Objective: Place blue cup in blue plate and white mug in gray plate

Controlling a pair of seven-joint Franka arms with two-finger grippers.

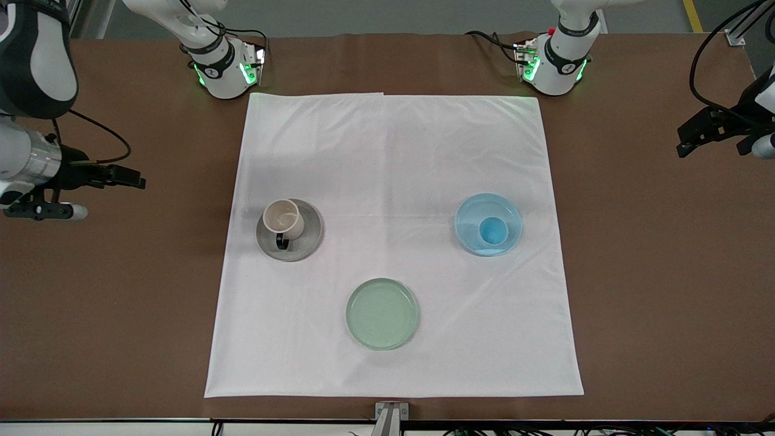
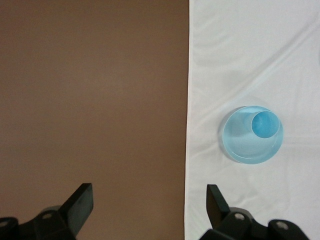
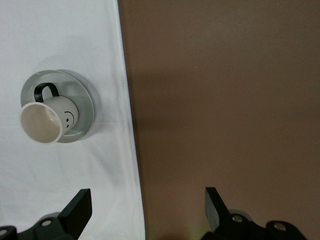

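The blue cup stands upright in the blue plate on the white cloth, toward the left arm's end; both show in the left wrist view, the cup in the plate. The white mug with a dark handle stands in the gray plate, toward the right arm's end; the right wrist view shows the mug in the plate. My left gripper is open and empty, high over the bare table by the cloth's edge. My right gripper is open and empty, over the bare table by the cloth's edge at its end.
A pale green plate lies on the white cloth, nearer the front camera than the other two plates. Brown table surrounds the cloth.
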